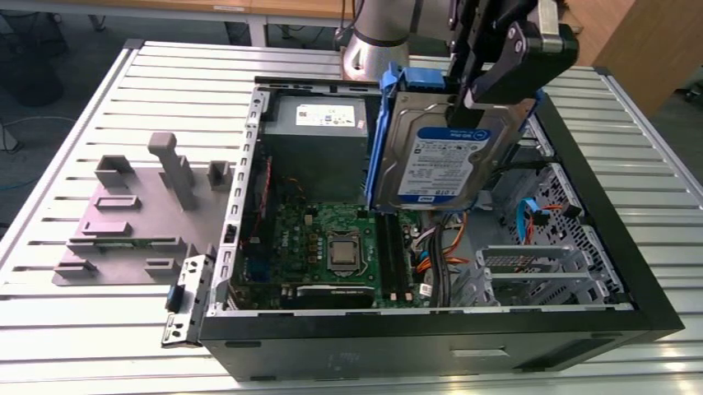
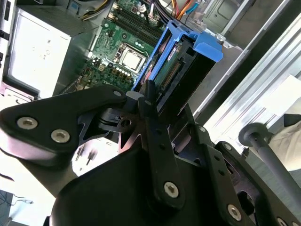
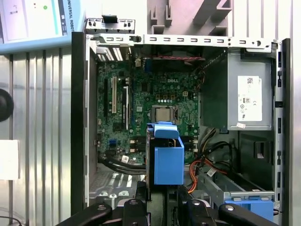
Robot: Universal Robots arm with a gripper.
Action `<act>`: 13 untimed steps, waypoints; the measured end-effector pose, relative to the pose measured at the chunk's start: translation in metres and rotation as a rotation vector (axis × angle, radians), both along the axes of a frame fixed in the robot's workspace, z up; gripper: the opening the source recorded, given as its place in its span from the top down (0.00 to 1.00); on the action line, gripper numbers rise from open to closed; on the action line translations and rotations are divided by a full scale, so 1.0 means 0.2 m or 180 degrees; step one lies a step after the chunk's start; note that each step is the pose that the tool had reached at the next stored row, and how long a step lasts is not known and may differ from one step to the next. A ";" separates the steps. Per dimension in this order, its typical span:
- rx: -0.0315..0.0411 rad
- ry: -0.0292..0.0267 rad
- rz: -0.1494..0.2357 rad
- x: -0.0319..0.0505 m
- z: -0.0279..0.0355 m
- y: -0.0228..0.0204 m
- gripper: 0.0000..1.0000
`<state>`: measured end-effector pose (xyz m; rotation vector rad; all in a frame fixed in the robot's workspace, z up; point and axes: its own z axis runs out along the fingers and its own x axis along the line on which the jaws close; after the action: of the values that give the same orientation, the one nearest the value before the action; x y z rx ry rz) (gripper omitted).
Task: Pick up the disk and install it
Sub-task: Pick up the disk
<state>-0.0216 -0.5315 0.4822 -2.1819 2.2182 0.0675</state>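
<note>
The disk (image 1: 437, 160) is a silver hard drive with a white-and-blue label, framed by a blue bracket. It hangs upright and slightly tilted above the open computer case (image 1: 571, 325), over the motherboard (image 1: 329, 247). My gripper (image 1: 479, 100) is shut on its upper end, black fingers clamping both faces. In the second wrist view the disk (image 2: 175, 66) sticks out past my gripper (image 2: 141, 98) toward the board. In the first wrist view its blue bracket (image 3: 167, 160) hangs over the case interior just beyond my gripper (image 3: 162, 200).
A grey power supply box (image 1: 318, 123) fills the case's far corner. A metal drive cage (image 1: 541, 271) and orange and blue cables (image 1: 439, 251) lie at the exterior view's right. A grey plastic stand (image 1: 143, 214) sits on the slatted table (image 1: 88, 329), left of the case.
</note>
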 end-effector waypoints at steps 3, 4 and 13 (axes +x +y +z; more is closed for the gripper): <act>0.0000 0.0000 0.0000 0.008 -0.002 -0.019 0.65; 0.0000 0.0000 0.0000 0.010 -0.004 -0.024 0.65; 0.0000 0.0000 -0.0001 0.036 -0.016 -0.068 0.65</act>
<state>-0.0145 -0.5451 0.4790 -2.1814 2.2185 0.0675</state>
